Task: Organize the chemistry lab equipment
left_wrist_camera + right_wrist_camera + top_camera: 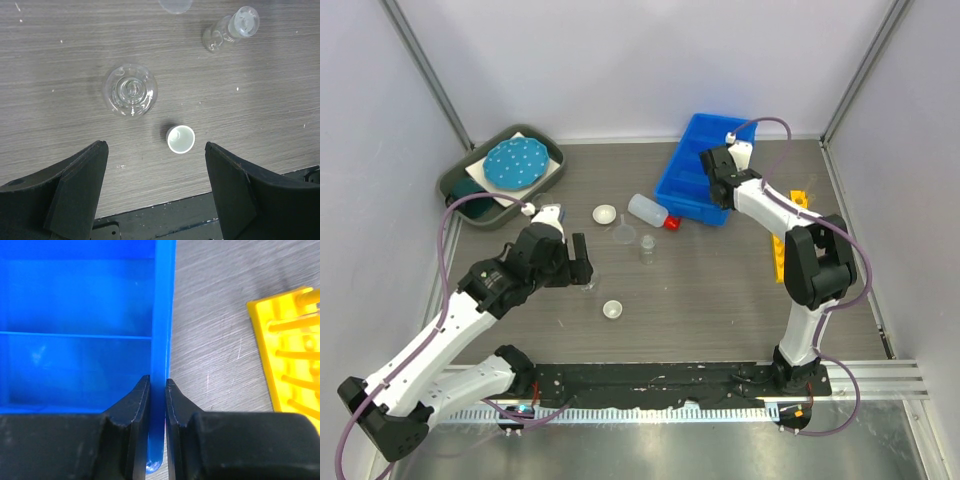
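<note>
**Clerk:** Largest item?
**Checker:** Table (720, 300), grey wood grain. Everything else sits on it.
**Clerk:** Next down.
**Checker:** Blue bin (692, 165), divided, set askew at the back right. Then the green tray (460, 185) in the back left corner, holding a teal disc (515, 163) with white dots. Then the yellow rack (280, 340), just right of the bin and not touching it. From above, the right arm hides part of it.
**Clerk:** Grippers?
**Checker:** Right gripper (157, 385): jaws pinching the bin wall that faces the rack, one finger inside and one outside. Left gripper (156, 146): jaws spread wide, holding nothing, hovering over the table left of centre.
**Clerk:** Small stock?
**Checker:** Bottle (648, 210), translucent with a red cap, lying on its side just beside the bin's near left corner. Flask (131, 90), clear, upright, under the left gripper. Funnel (625, 233), clear, near the bottle. Small glass (647, 243), clear, just right of the funnel.
**Clerk:** Smallest?
**Checker:** Two white dishes. The far dish (605, 214) is left of the bottle. The near dish (180, 139) is just beside the flask, on its near side.
</note>
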